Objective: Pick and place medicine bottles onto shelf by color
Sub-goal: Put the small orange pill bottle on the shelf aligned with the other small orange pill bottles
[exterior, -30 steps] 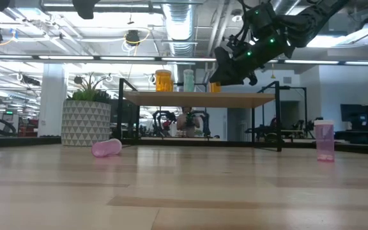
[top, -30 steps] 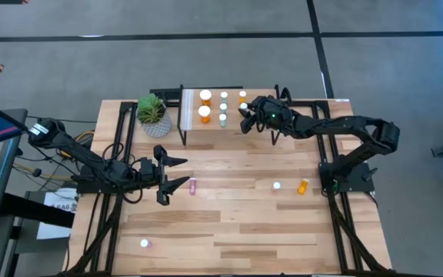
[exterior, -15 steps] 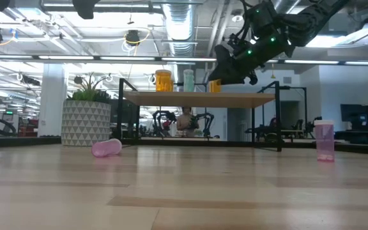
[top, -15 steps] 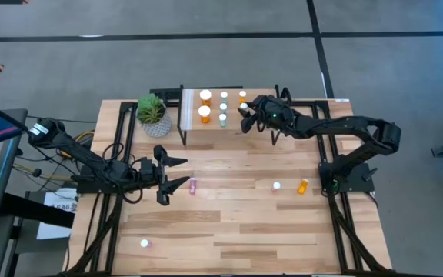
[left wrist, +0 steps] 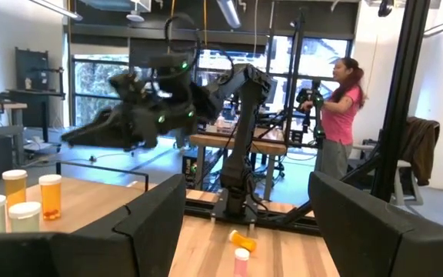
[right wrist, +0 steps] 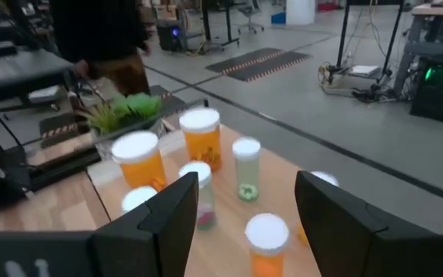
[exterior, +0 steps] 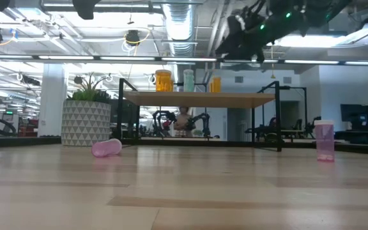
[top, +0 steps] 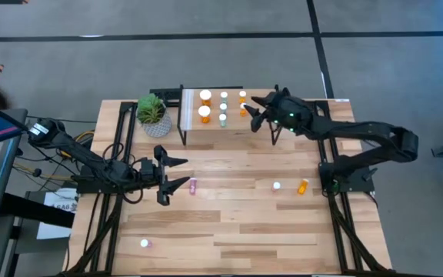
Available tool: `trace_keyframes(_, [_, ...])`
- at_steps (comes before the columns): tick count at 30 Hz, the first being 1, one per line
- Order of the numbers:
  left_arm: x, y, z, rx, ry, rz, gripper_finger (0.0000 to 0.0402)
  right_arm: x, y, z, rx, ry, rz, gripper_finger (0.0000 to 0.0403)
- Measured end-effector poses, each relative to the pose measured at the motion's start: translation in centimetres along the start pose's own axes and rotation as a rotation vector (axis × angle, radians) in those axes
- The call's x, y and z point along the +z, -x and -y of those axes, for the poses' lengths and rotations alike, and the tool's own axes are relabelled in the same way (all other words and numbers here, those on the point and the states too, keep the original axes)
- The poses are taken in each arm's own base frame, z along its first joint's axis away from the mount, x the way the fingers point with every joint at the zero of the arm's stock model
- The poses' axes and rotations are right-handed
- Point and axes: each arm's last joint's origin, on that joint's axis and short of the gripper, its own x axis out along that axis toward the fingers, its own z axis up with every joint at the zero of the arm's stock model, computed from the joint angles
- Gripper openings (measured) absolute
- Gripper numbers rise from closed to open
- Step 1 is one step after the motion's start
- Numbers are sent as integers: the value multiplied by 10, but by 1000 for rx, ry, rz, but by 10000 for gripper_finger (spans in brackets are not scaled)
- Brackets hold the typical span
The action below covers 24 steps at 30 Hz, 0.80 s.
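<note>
Almost no readable text anywhere: bottle (right wrist: 201, 137) labels on the shelf (top: 191, 123) are blank or too small to make out, no brand marks on the arms, only a few large printed characters on the paper by the table's left edge, nothing legible on gear in the room behind

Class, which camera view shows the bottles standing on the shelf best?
The right wrist view: the shelf bottles fill it, caps and bodies clear. The high view shows mostly caps, the low view three from the side, the left wrist view four at the edge.
</note>
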Motion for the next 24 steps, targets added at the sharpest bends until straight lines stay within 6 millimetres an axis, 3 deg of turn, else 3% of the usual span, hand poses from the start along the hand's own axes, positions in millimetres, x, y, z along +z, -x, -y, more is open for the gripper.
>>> trace_keyframes(6, [-1,0,0,-1,-8,-12,263,22,43,-10,126,2,15,240])
trace_keyframes(11, [-1,0,0,5,-5,-12,263,19,82,-27,248,6,-99,240])
trace_keyframes(19, [-1,0,0,13,11,-12,263,-8,132,-51,368,-99,-422,239])
trace_keyframes(24, [-2,0,0,14,27,-12,263,-33,149,-64,310,-189,-666,239])
